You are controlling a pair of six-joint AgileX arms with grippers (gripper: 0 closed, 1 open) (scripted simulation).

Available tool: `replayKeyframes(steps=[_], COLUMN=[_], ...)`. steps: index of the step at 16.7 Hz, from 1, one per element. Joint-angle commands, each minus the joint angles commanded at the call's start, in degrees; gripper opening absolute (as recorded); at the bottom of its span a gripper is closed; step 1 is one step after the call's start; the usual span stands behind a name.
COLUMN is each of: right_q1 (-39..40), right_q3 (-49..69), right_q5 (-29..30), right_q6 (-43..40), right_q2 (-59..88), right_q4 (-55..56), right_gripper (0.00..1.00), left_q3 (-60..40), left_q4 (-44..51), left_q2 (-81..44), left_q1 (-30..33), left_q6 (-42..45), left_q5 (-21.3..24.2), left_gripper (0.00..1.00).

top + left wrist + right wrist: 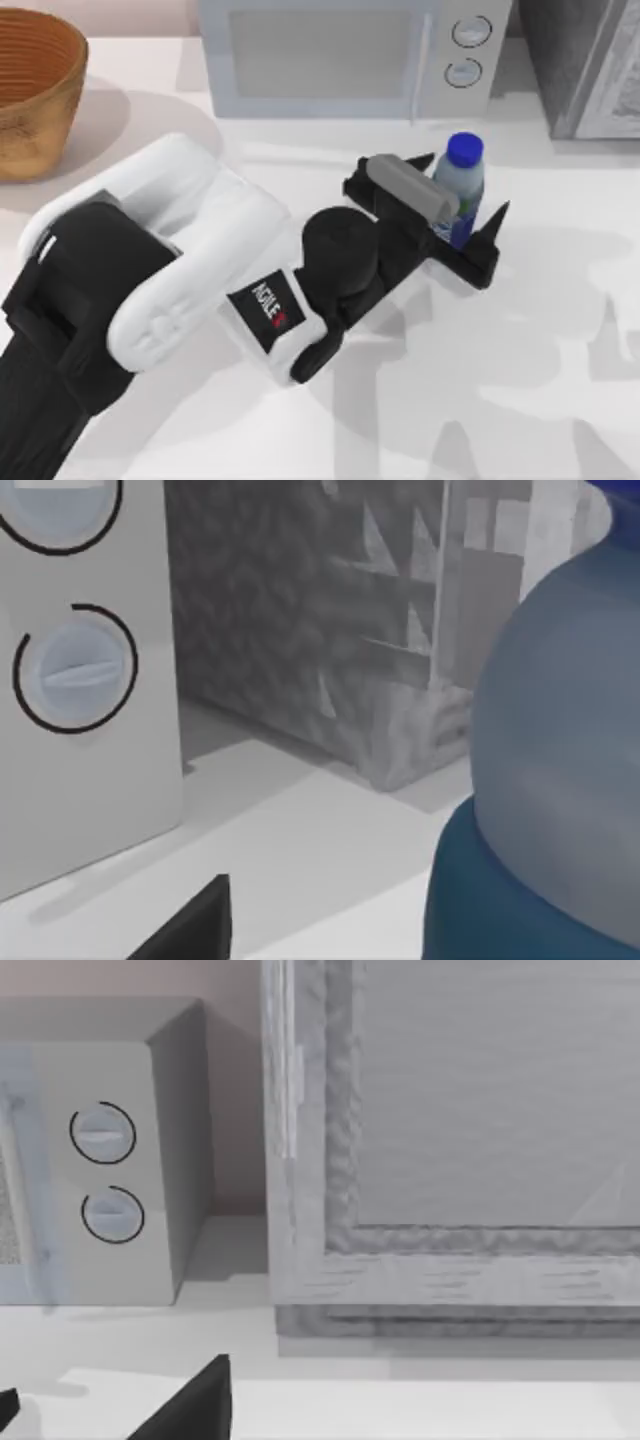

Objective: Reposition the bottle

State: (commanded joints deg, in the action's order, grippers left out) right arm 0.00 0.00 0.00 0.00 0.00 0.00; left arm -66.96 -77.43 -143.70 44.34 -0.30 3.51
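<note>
Bottle upright between the left gripper's jaws, which stand wide open around its labelled body

Blue cap stands clear above the fingers; bottle sits on the white table just in front of the microwave, right of centre. Grey stone-textured block beside the microwave; wicker basket at far left

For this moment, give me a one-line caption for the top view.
Left hand brackets the upright bottle in front of the microwave, wicker basket at the table's far left.
</note>
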Motion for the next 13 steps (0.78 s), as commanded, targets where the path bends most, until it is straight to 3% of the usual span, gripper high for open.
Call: replayKeyframes(steps=[5, 13], right_q1=[0.0, 0.0], right_q3=[0.0, 0.0], right_q5=[0.0, 0.0], right_q6=[0.0, 0.0], right_q2=[0.0, 0.0], right_q4=[0.0, 0.0], right_gripper=[1.0, 1.0], left_q3=[-1.5, -1.5], left_q4=[1.3, 1.3], left_q2=[-0.3, -0.3], left_q1=[0.1, 0.1], left_q6=[0.0, 0.0], left_q5=[-0.1, -0.1], left_gripper=[1.0, 0.4])
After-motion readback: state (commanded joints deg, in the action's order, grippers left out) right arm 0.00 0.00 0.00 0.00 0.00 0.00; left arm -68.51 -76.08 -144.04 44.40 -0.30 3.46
